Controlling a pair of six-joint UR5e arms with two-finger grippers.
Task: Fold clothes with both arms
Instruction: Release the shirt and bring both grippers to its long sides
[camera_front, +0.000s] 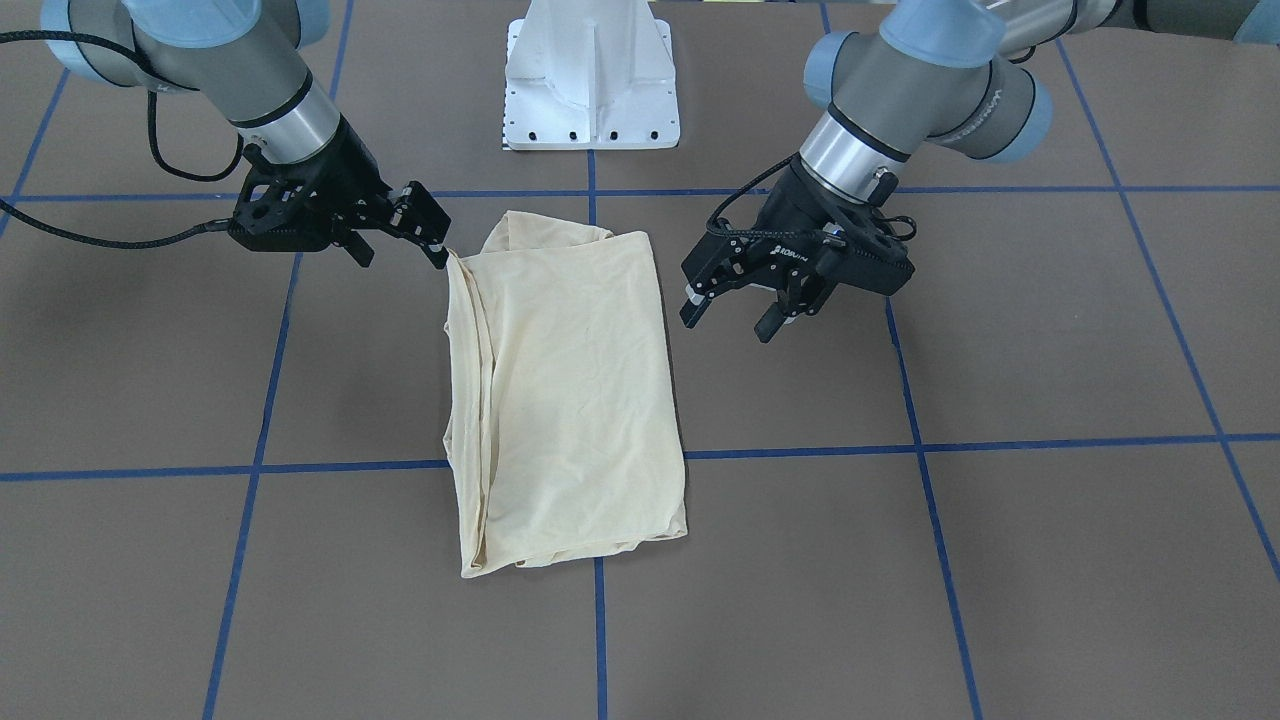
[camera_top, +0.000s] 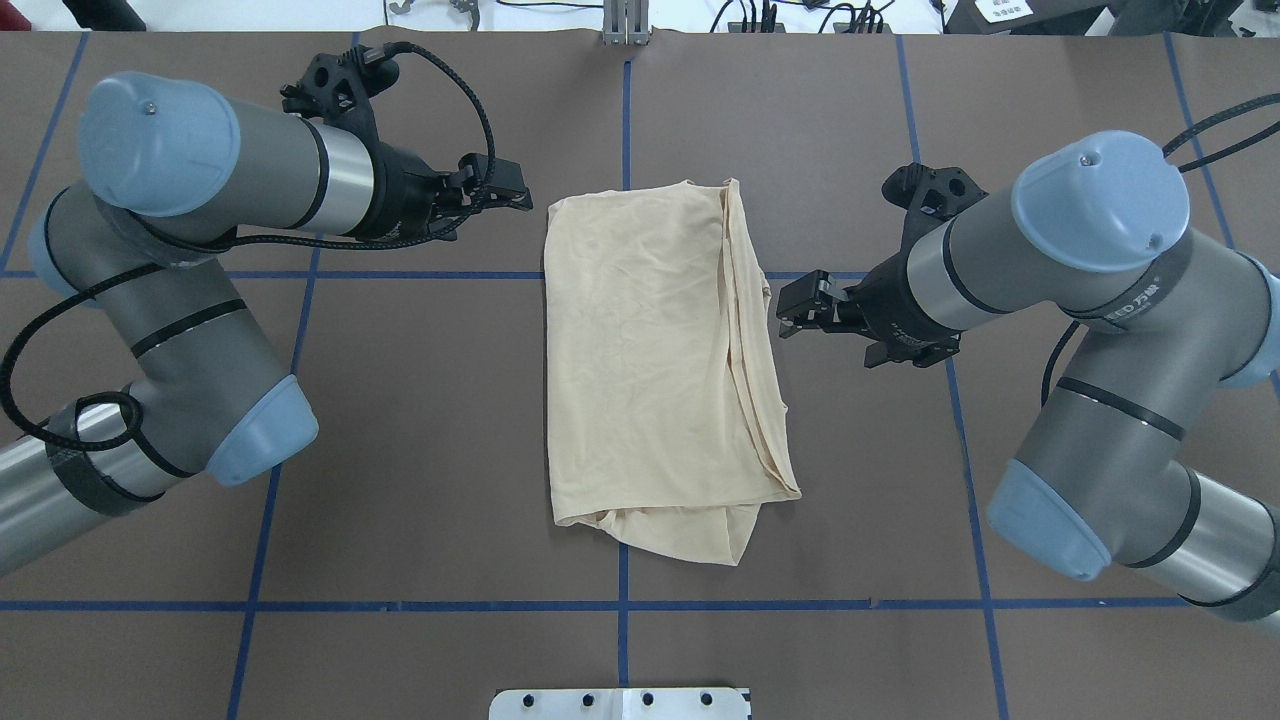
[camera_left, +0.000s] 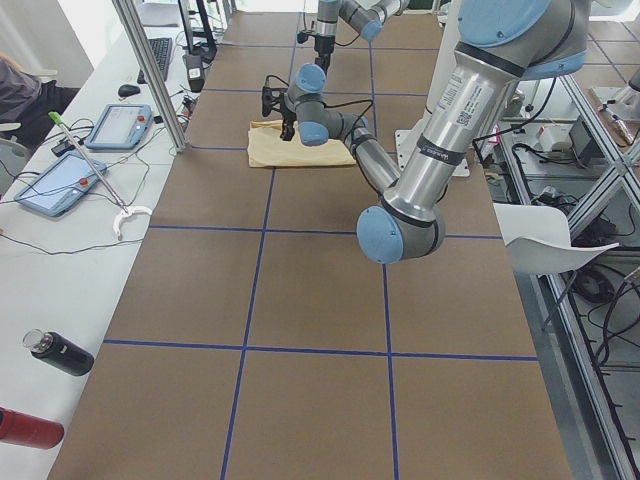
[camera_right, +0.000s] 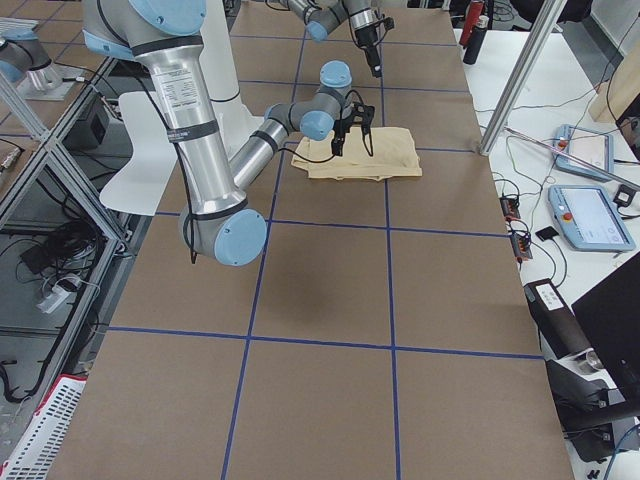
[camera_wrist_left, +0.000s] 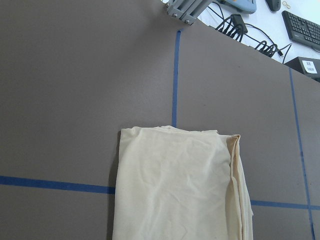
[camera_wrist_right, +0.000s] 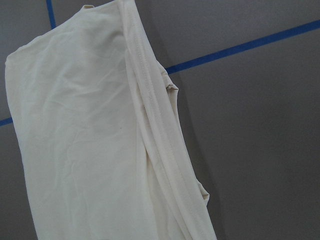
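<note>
**Robot arms flank a folded shirt**

On the left, the left arm (camera_top: 180, 300) reaches in over the brown table (camera_top: 420, 450). The left gripper (camera_front: 729, 322) has its two fingers spread wide and nothing between them. It sits beside the shirt's smooth folded edge, apart from the cloth.

In the middle lies the shirt (camera_top: 660, 360), pale cream-yellow and folded into a long oblong with its plain side up. It rests flat on the table across a crossing of the blue tape lines (camera_top: 400, 605). Its short ends point toward and away from the white base (camera_front: 590, 90). Several layered hems run down the side nearest the right arm.

On the right, the right arm (camera_top: 1100, 300) comes in well above the table. The right gripper (camera_front: 400, 258) also has its fingers apart. The fingertips hover clear of the layered edge. They do not touch the fabric. No cloth is pinched between the fingers.
</note>
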